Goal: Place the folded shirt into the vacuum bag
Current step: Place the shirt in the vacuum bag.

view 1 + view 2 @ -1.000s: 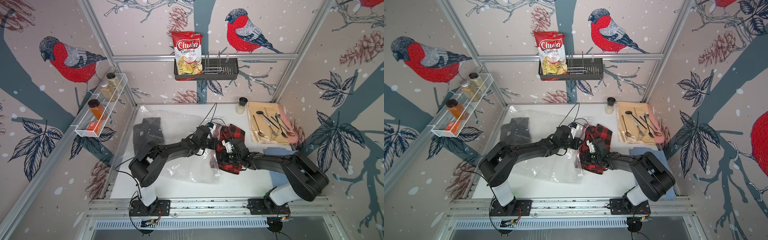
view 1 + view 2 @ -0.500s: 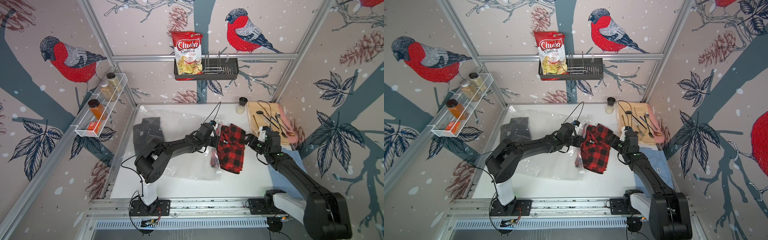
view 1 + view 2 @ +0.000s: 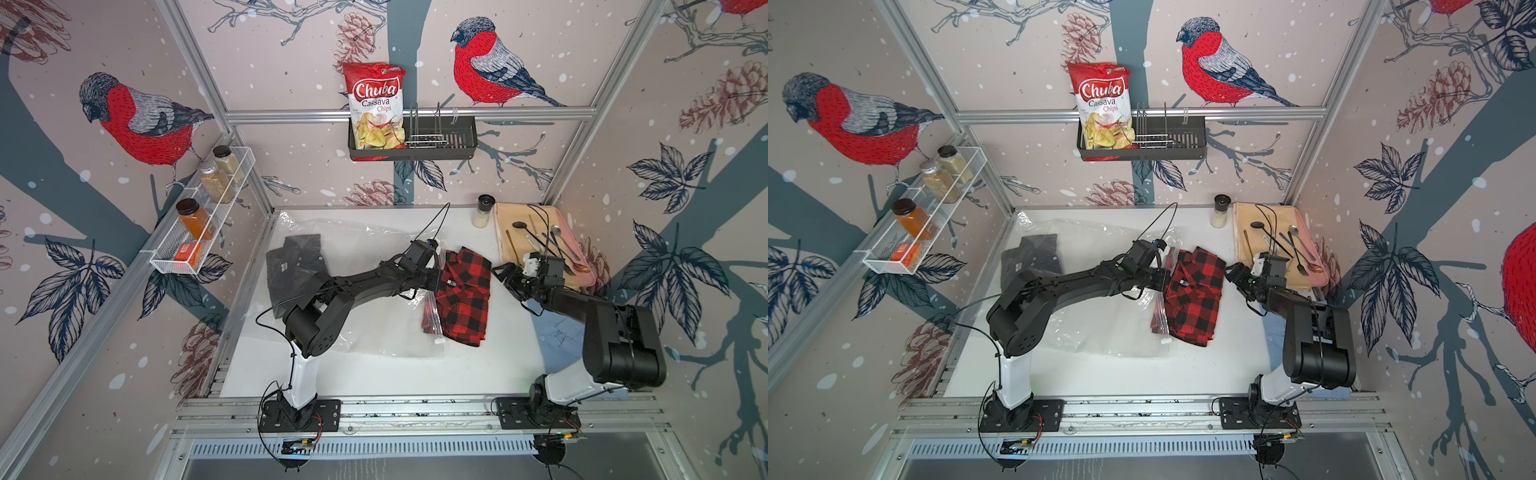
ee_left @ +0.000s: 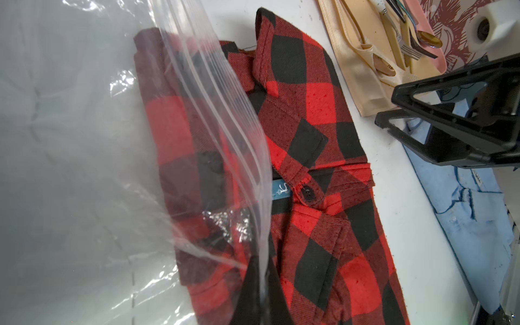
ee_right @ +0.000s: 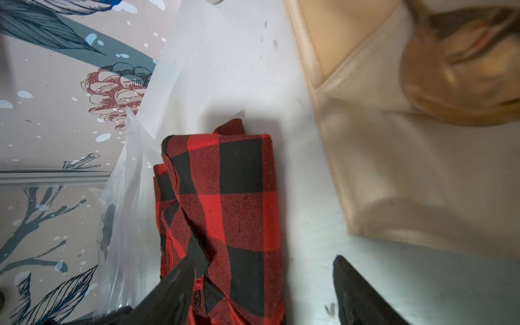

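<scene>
Large clear crinkly plastic vacuum bag (image 3: 374,332) flat across the middle of the white tabletop (image 3: 374,382), mouth toward the right arm's side, small white slider clip (image 3: 439,341) at the near end of the zip edge (image 4: 225,118). Folded red-and-black checked flannel shirt (image 3: 461,299) flat on the tabletop right at that mouth, seen in both top views and both wrist views. Narrow strip of it on the bag side showing through the plastic, so just inside or under the raised lip, cannot tell which; most of the shirt (image 4: 323,140) bare and outside the bag. Left gripper (image 4: 261,281) with fingers together, pinched on the zip edge, lip lifted over the shirt's edge. Right gripper (image 5: 266,261) just beside the shirt's opposite edge, fingers (image 5: 357,292) wide apart and empty; one finger over the shirt's corner, touching or not cannot tell. Beige cloth mat (image 3: 503,216) with cutlery (image 3: 520,225) just behind the right gripper. Dark folded garment (image 3: 295,266) at the bag's far end near the left wall, inside or under the plastic cannot tell. Pale blue cloth (image 3: 557,336) on the tabletop below the right arm.
</scene>
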### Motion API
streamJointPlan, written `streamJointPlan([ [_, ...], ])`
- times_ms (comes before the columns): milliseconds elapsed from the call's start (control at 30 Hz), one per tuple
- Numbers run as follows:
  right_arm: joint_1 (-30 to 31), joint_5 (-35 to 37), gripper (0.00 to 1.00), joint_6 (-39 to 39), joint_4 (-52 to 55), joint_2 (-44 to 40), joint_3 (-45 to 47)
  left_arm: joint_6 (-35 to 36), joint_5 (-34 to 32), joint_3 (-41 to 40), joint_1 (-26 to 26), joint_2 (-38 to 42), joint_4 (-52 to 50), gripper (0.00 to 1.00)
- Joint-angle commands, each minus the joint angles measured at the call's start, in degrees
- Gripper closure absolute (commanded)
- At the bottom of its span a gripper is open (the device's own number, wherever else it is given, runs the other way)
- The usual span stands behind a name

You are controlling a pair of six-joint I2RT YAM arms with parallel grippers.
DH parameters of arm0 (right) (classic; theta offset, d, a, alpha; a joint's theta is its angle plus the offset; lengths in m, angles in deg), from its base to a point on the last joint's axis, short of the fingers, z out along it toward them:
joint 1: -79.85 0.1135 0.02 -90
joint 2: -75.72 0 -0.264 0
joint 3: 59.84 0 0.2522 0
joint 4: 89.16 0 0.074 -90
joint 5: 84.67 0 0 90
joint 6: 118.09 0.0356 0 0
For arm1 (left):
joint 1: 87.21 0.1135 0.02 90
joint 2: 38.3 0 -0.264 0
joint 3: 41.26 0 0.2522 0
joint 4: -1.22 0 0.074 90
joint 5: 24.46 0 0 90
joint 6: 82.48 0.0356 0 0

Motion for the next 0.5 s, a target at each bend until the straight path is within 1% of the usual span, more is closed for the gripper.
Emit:
streamJointPlan([
  [0,1.43,-0.32,0.23,0.55,-2.24,-0.46,-1.16,1.36,1.04,0.93,0.11,-0.24,-1.57,1.0],
  [100,3.4,5.56,0.23,0.0,0.28,-3.26,-1.84,1.4,0.96,0.6,0.24,0.36,-1.78,1.0],
  [167,4.31,7.8,0.22,-0.35,0.75,-3.78,-2.39,1.42,0.79,0.17,0.32,0.92,-1.7,1.0],
  [400,4.42,5.81,0.23,-0.96,0.96,4.62,-6.04,1.34,0.28,-0.94,0.33,3.29,-1.52,1.0],
  [467,4.79,3.82,0.26,-1.37,1.16,8.08,-7.93,1.29,0.08,-1.18,0.3,3.86,-1.57,1.0],
])
